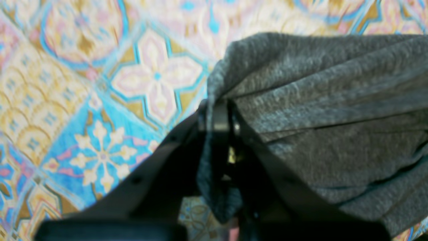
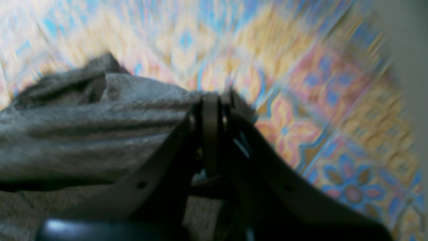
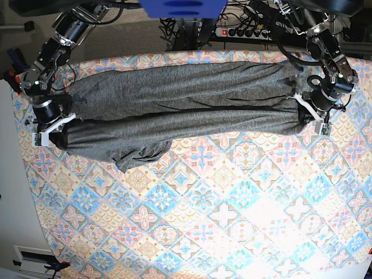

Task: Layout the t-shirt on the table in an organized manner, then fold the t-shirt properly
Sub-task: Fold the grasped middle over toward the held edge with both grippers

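1. The heathered charcoal-grey knit t-shirt (image 3: 174,107) lies stretched across the far part of the table with its pastel pink, blue and beige tile-pattern cloth (image 3: 232,221), running from the left side to the right.
2. The left gripper (image 1: 217,115) pinches bunched fabric at the shirt's right end; its jaws are closed on the cloth.
3. The right gripper (image 2: 214,103) clamps the left end, jaws closed on fabric too, though that view is blurred.
4. The layout looks only partly done: the shirt is pulled long but creased lengthwise, with a flap drooping at its near left.
5. Flattening and every fold seem yet to come.
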